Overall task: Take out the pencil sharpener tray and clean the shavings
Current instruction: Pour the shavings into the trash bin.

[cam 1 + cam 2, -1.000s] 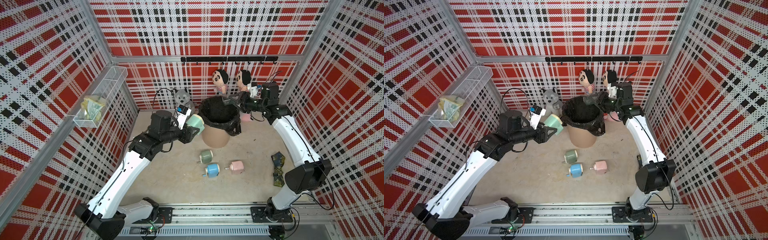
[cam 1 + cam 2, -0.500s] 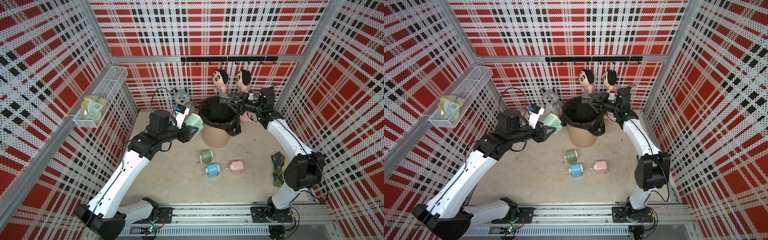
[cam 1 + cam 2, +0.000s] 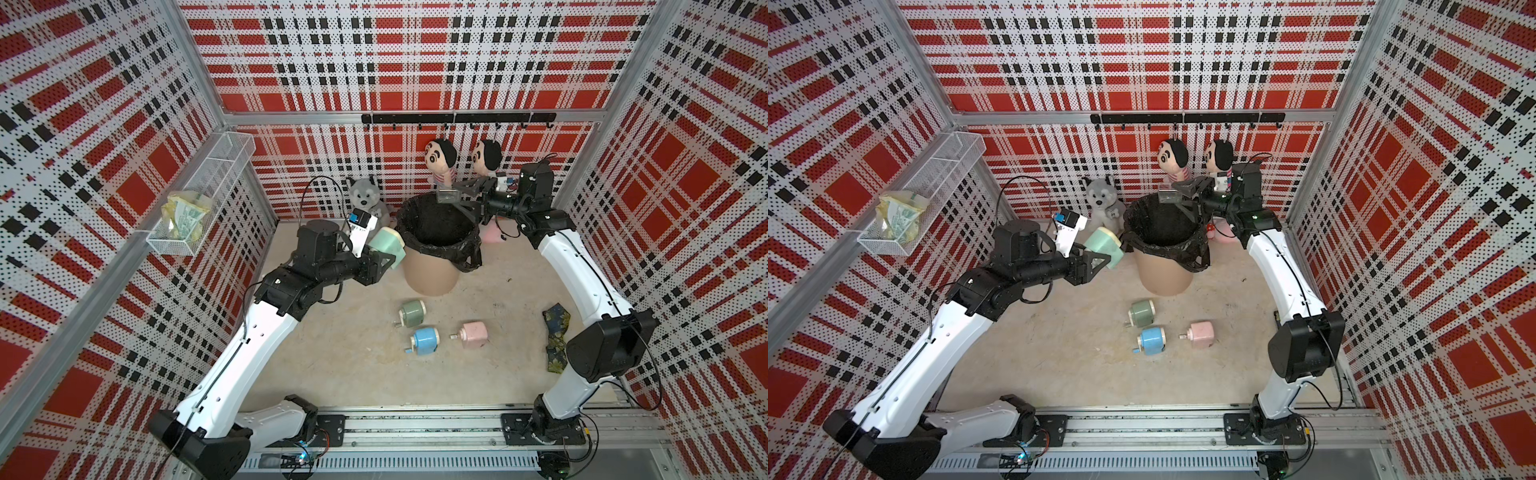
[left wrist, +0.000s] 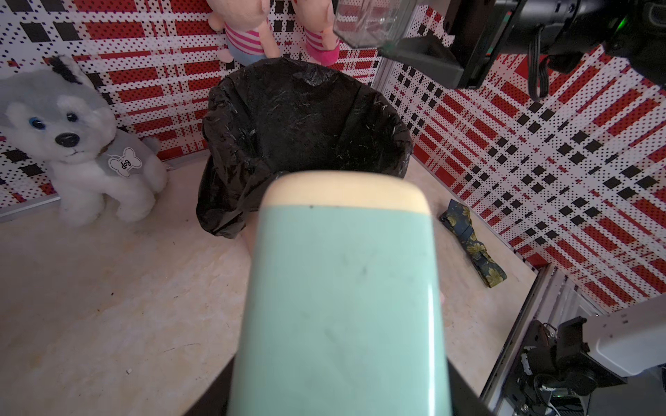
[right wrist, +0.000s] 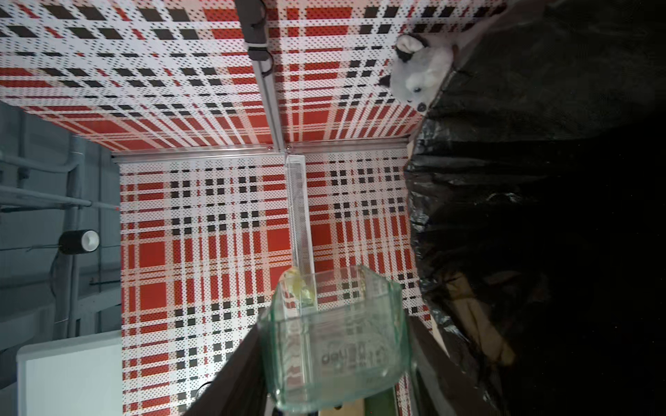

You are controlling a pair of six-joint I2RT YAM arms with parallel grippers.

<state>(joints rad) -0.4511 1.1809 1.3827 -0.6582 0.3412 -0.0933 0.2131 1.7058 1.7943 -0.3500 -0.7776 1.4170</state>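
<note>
the left gripper (image 3: pixel 380 261) pinches the mint pencil sharpener (image 3: pixel 388 247) by its body and holds it in the air just beside the left side of the bin (image 3: pixel 428 276), its cream end turned toward the bin's black liner (image 3: pixel 436 245); in both top views the sharpener is off the table (image 3: pixel 332 353) and close to the liner, though whether they touch i cannot tell. in the left wrist view the sharpener (image 4: pixel 342 288) fills the lower middle, with the liner's (image 4: pixel 306 119) dark mouth past it and pale flecks scattered over the plastic

the right gripper (image 3: pixel 455 195) is pressed together on the clear tray (image 3: pixel 446 194), which hangs above the far rim of the bin, in front of two hanging dolls (image 3: pixel 440 160). in the right wrist view the tray (image 5: pixel 335 342) sits between the dark fingers (image 5: pixel 230 381), see-through, right beside the liner (image 5: pixel 540 216); whether shavings lie in it i cannot tell

three more sharpeners lie on the table in front of the bin, near each other but apart: a green sharpener (image 3: pixel 411 313), a blue sharpener (image 3: pixel 426 338) and a pink sharpener (image 3: pixel 473 334). a plush dog (image 3: pixel 365 197) sits by the back wall left of the bin, a patterned bow tie (image 3: pixel 555 336) lies beside the right arm, and a wire basket (image 3: pixel 208 187) on the left wall holds a crumpled packet (image 3: pixel 183 214)
</note>
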